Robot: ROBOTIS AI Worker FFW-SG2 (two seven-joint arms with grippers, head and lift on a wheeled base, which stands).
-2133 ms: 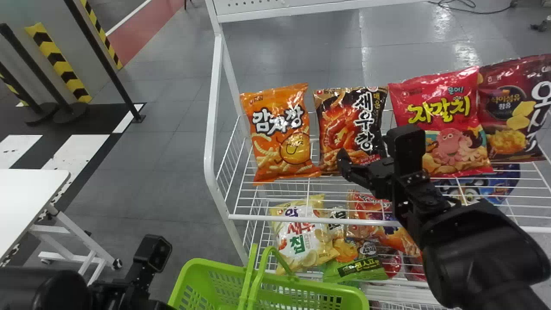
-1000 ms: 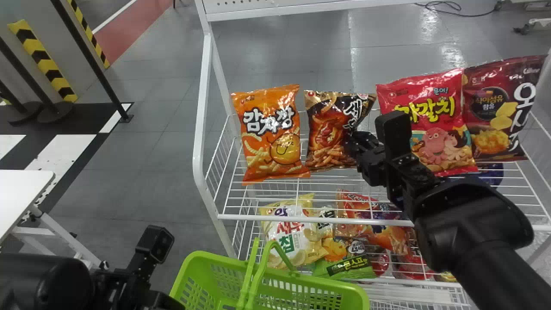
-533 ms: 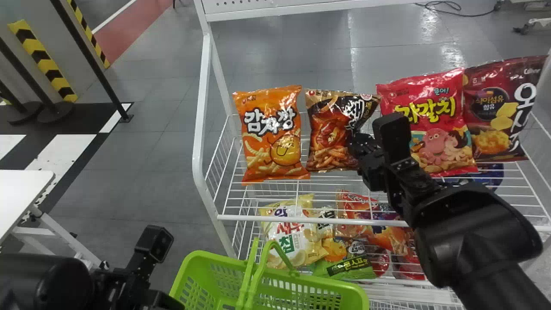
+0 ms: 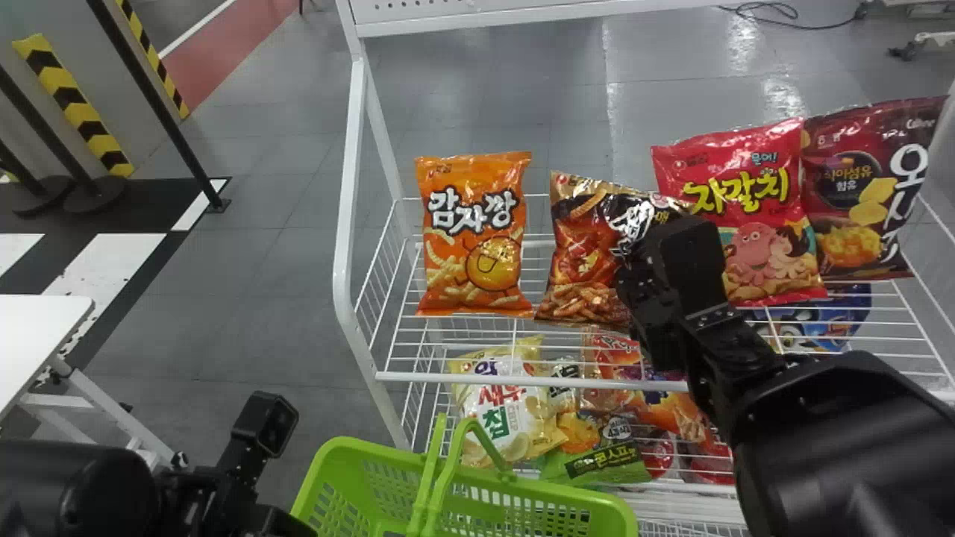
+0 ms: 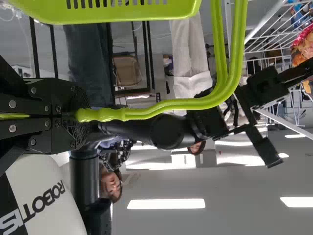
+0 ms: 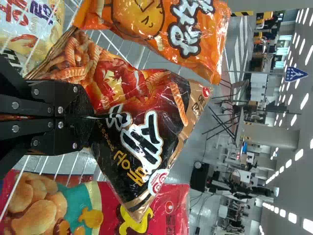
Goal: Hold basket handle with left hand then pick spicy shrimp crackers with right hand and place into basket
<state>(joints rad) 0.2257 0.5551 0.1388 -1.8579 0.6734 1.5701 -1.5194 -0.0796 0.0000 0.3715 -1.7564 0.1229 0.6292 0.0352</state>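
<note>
Your right jaws [image 4: 630,287] are clamped on the spicy shrimp crackers [image 4: 582,257], head view, right of centre. Your left jaws [image 4: 287,523], bottom left, grip the basket handle [image 5: 161,108].

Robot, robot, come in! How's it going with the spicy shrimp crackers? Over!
Left end effector gripping basket handle. Right end effector shut on spicy shrimp crackers, bag tilted. Shelf's front rail between crackers and basket.
</note>
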